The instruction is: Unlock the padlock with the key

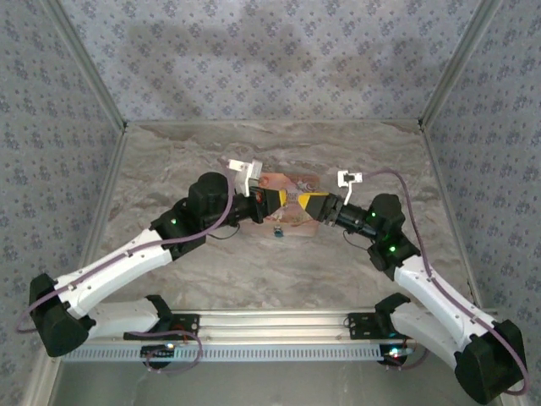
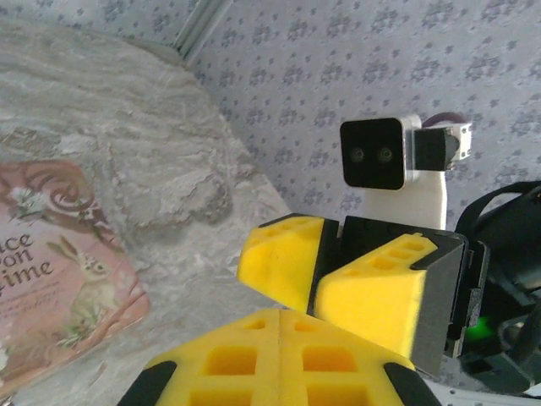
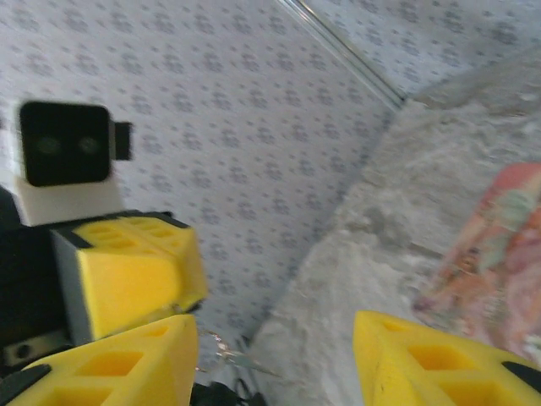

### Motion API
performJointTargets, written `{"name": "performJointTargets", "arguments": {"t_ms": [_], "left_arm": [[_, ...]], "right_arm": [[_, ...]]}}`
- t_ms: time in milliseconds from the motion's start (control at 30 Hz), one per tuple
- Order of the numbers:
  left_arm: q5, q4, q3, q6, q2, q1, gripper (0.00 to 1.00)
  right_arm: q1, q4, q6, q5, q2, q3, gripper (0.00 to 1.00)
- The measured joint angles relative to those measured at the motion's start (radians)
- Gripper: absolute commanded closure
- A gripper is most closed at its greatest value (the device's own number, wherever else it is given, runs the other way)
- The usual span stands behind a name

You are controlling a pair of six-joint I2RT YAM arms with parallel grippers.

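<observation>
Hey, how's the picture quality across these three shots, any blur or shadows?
Top external: soft and washed out, faint shadows on the back wall, the padlock a tiny smudge. Left wrist: crisper, lettering on the pink box readable. Right wrist: the pink box smeared, out of focus.

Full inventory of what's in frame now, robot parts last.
padlock: 1, blue-teal, at the box's near edge
box: 1, pink, picture-printed, flat at table centre
thin shiny piece: 1, metallic, by the jaws; maybe the key, too blurred to tell
table: 1, marbled grey-beige
walls: 3, blue-grey patterned, around the table
left arm: 1, white and black, yellow jaws shut, over the box
right arm: 1, white and black, yellow jaws open, facing the left arm's
wrist cameras: 2, black on white mounts
</observation>
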Motion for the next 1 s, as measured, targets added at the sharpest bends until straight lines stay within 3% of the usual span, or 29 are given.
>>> {"name": "performJointTargets", "arguments": {"t_ms": [300, 833, 1000], "left_arm": [[0.000, 0.129, -0.020, -0.019, -0.001, -0.030, 1.00], [0.000, 0.223, -0.045, -0.050, -0.004, -0.039, 1.00], [0.000, 0.241, -0.045, -0.061, -0.004, -0.049, 1.00]], "right_arm": [[0.069, 0.196, 0.108, 0.001, -0.001, -0.013, 0.55], [0.115, 0.216, 0.104, 0.001, -0.001, -0.011, 0.71], [0.117, 0.216, 0.095, 0.002, -0.001, -0.011, 0.85]]}}
